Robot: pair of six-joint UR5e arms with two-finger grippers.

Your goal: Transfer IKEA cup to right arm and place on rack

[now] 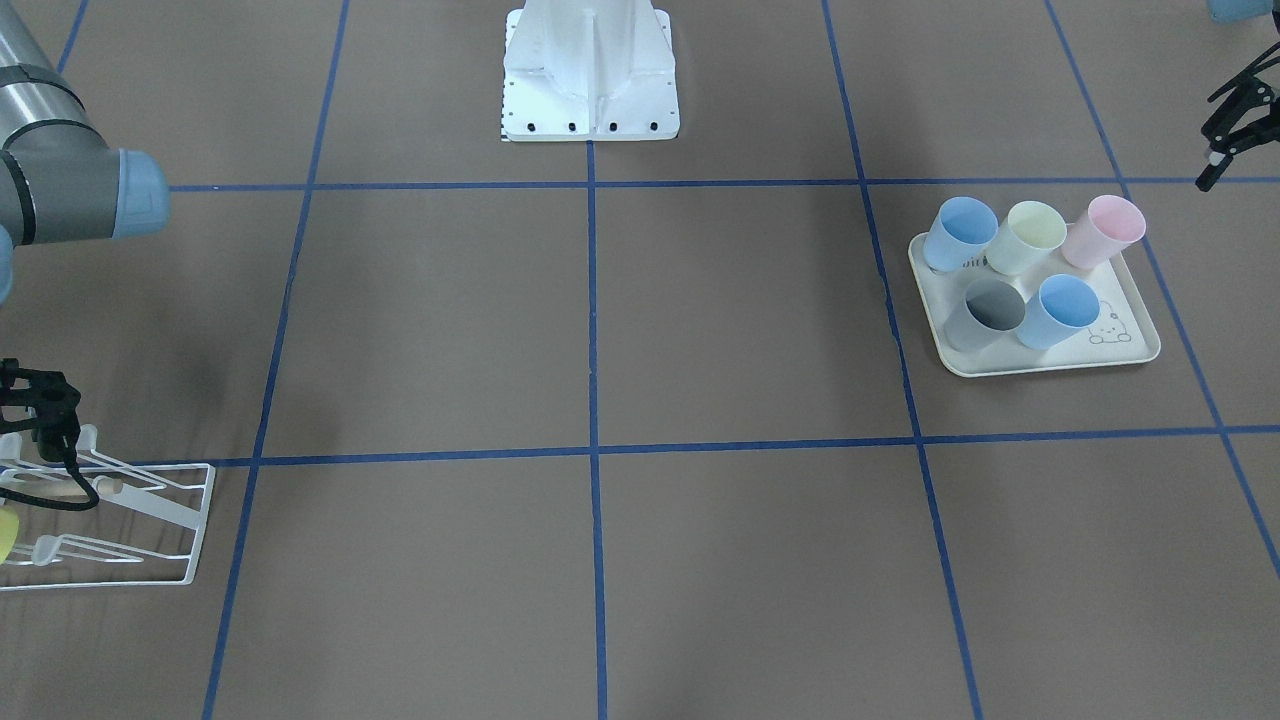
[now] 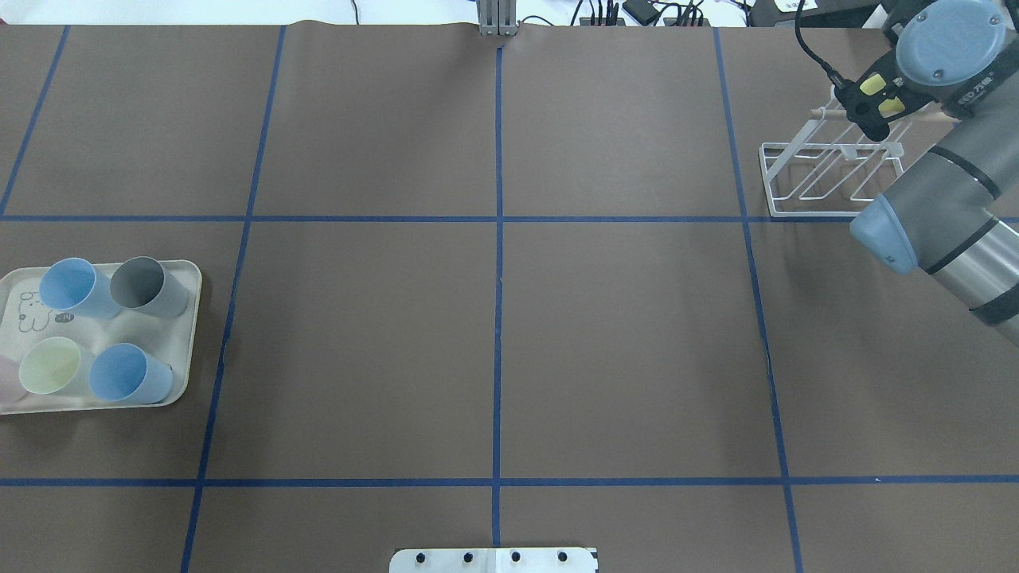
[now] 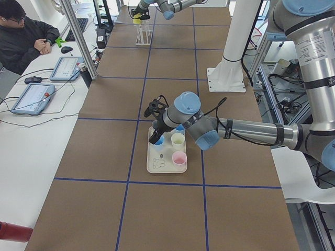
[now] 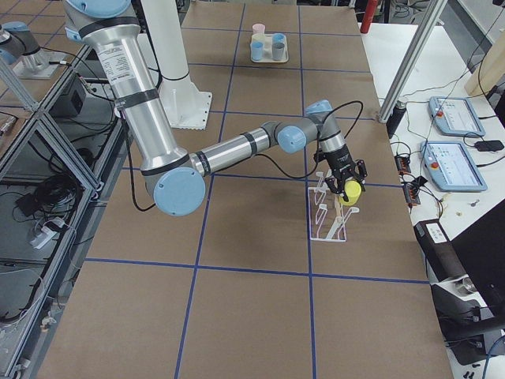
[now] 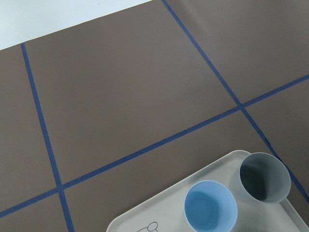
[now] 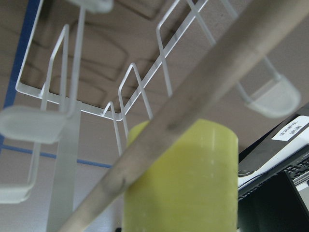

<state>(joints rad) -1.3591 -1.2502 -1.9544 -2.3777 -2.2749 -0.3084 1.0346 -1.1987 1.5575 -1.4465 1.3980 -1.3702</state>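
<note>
My right gripper (image 2: pixel 877 106) is opening around a yellow IKEA cup (image 4: pixel 352 193) at the far end of the white wire rack (image 2: pixel 812 215). In the right wrist view the cup (image 6: pixel 183 179) fills the lower middle, behind the rack's light wooden rod (image 6: pixel 193 96) and between upturned prongs (image 6: pixel 29 124). In the front-facing view only a yellow sliver of the cup (image 1: pixel 4 535) shows at the left edge, beside the rack (image 1: pixel 205 520). My left gripper (image 1: pixel 1222 150) hovers open and empty above the cream tray (image 1: pixel 1120 335).
The tray (image 2: pixel 191 318) holds several upright cups: blue (image 2: pixel 68 286), grey (image 2: pixel 143 285), pale yellow (image 2: pixel 49 366) and pink (image 1: pixel 1105 228). The robot's white base (image 1: pixel 590 90) stands at mid-table. A seated person (image 3: pixel 21 36) and tablets are at a side table.
</note>
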